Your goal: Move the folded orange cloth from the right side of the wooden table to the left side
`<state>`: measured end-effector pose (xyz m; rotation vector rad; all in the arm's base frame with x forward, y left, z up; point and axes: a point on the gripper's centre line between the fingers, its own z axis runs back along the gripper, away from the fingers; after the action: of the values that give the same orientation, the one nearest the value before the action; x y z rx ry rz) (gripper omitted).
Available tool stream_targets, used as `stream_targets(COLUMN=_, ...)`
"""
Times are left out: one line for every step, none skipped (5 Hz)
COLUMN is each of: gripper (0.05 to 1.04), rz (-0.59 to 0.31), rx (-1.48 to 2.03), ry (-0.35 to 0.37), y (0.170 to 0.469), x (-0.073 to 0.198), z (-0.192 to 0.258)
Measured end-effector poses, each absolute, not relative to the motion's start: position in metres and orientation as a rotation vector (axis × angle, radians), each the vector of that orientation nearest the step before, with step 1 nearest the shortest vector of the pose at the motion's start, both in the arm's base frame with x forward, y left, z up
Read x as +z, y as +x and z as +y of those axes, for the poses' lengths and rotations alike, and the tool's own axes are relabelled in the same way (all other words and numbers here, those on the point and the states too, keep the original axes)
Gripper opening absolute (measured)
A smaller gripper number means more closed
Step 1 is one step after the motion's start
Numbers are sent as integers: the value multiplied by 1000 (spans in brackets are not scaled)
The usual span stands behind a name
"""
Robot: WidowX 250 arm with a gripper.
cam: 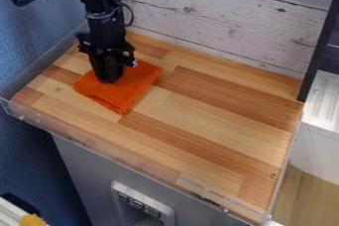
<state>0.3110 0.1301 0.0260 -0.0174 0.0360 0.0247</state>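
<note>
One folded orange cloth [130, 91] lies on one wooden counter [205, 116], left of its middle. Above the counter's left part, one black gripper [109, 81] points down at the cloth – how far open, or whether gripping, I cannot tell.

Butcher-block countertop [205, 113]: light and reddish-brown wood strips. Folded orange cloth [136, 84] lies on it, upper left in view.

A white wall of boards [218, 22] stands behind the brown striped wooden table's [218, 106] back edge, with a thin black post [319, 51] by the back right corner and a clear plastic strip [132, 161] along the front edge.
</note>
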Motion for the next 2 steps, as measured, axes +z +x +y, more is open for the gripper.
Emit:
stream_targets(gripper=789, rz=44, rx=29, ry=-19, y=322, x=38, z=106)
stream_targets(gripper=997, rz=25, rx=28, ry=-9, y=331, x=57, z=73)
